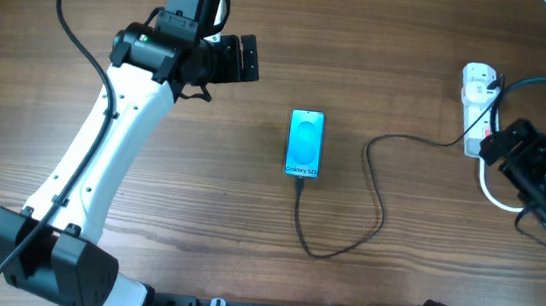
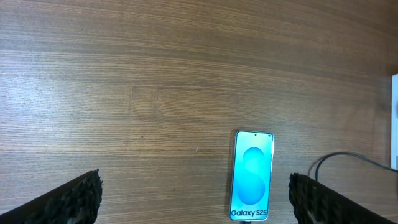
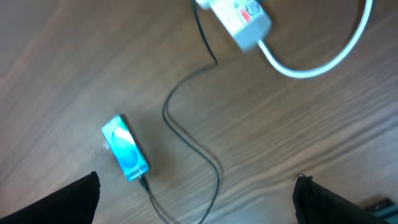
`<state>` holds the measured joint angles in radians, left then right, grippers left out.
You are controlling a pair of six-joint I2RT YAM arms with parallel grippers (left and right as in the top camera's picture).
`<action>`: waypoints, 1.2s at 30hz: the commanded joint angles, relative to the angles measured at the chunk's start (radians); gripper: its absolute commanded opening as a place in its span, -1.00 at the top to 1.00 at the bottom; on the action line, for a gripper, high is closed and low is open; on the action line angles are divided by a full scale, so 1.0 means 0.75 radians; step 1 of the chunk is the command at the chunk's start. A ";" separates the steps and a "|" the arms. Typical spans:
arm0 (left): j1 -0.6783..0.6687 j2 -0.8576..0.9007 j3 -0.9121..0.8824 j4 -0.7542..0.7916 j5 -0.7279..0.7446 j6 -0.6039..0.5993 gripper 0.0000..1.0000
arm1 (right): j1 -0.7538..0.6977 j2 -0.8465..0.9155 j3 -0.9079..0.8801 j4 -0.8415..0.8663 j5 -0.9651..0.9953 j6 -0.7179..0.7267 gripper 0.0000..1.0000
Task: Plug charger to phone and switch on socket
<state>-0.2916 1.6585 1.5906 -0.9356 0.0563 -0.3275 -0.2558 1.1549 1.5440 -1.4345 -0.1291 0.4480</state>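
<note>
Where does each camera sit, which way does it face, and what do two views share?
Overhead: above table, straight down on phone, charger, socket; left arm and right arm show.
Left wrist: on left arm, angled down at phone; own jaws at bottom corners.
Right wrist: on right arm, angled down at phone, charger, socket; own jaws at bottom corners.
Shared: phone in all.

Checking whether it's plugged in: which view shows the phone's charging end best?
Overhead: the phone lies whole and sharp, the charger tip meeting its labelled end. Left wrist crops that end at the frame's bottom; right wrist shows both, but blurred and small.
</note>
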 commanded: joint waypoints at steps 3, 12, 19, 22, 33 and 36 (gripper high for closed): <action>0.003 0.010 0.000 0.003 -0.017 0.007 -1.00 | 0.253 -0.189 -0.102 0.190 0.151 -0.094 -1.00; 0.003 0.010 0.000 0.003 -0.017 0.007 -1.00 | 0.441 -0.625 -0.751 0.821 0.156 -0.160 -1.00; 0.003 0.010 0.000 0.003 -0.017 0.007 -1.00 | 0.441 -1.048 -1.291 1.280 0.091 -0.299 -1.00; 0.003 0.010 0.000 0.003 -0.017 0.007 -1.00 | 0.441 -1.152 -1.459 1.470 0.080 -0.289 -1.00; 0.003 0.010 0.000 0.003 -0.017 0.007 -1.00 | 0.440 -1.467 -1.825 1.829 0.128 -0.283 -1.00; 0.003 0.010 0.000 0.003 -0.017 0.007 -1.00 | 0.440 -1.507 -1.887 1.897 0.133 -0.282 -0.99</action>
<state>-0.2916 1.6585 1.5906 -0.9356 0.0494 -0.3275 0.0708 0.0643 0.1741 -0.0486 -0.0486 0.2546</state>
